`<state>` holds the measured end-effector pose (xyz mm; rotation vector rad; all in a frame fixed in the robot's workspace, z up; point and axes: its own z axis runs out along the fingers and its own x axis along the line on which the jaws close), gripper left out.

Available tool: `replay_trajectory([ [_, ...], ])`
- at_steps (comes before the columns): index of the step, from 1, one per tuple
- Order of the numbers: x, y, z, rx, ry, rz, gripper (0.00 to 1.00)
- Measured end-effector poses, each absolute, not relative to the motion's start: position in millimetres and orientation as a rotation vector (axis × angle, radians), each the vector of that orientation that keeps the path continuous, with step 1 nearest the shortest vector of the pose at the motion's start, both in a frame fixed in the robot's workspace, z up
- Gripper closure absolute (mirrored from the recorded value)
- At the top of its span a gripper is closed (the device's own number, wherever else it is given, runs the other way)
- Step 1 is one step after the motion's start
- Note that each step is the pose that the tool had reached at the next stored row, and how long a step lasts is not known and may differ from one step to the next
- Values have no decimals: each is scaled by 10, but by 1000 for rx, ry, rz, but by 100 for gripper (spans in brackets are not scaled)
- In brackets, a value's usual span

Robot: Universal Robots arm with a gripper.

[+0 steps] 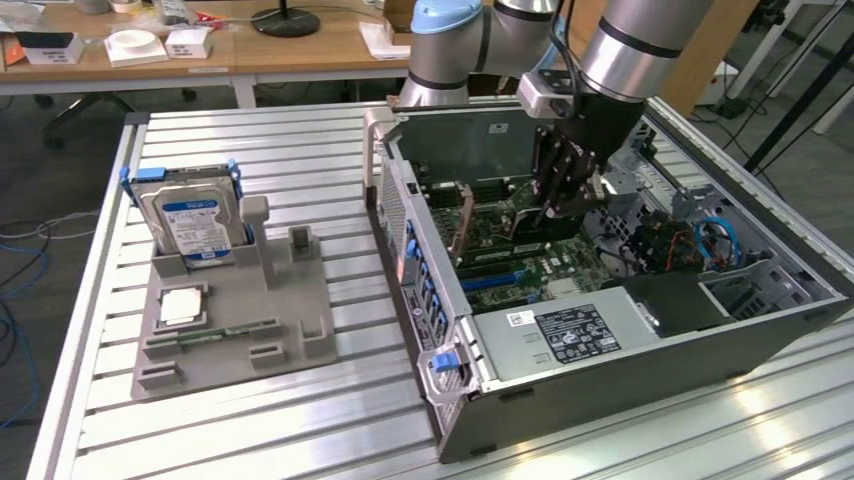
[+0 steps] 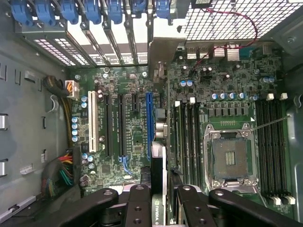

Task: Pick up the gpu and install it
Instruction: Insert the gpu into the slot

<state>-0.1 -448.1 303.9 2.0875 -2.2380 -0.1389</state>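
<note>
My gripper point(image 1: 563, 195) reaches down into the open computer case point(image 1: 641, 385), above the motherboard. It is shut on the gpu point(image 1: 534, 228), a dark flat card held upright on its edge. In the wrist view the gpu point(image 2: 158, 184) runs edge-on from between my black fingers point(image 2: 139, 203) toward the slot openings in the case's rear wall. It lies just beside the long blue slot point(image 2: 149, 123) on the motherboard. My gripper point(image 2: 159, 210) hides the card's lower edge, so I cannot tell if it sits in a slot.
On the exterior view's left a grey holder point(image 1: 300, 300) carries a silver hard drive point(image 1: 194, 220), a square chip point(image 1: 180, 308) and a slim memory stick point(image 1: 214, 335). Inside the case are the power supply point(image 1: 574, 330), an open processor socket point(image 2: 229, 158) and cable bundles point(image 2: 61, 170).
</note>
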Motion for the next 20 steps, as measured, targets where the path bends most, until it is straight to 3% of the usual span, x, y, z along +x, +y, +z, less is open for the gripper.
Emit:
replay_trajectory([
  [20,-61,-4485,2894,2087,-2238,-137,74],
])
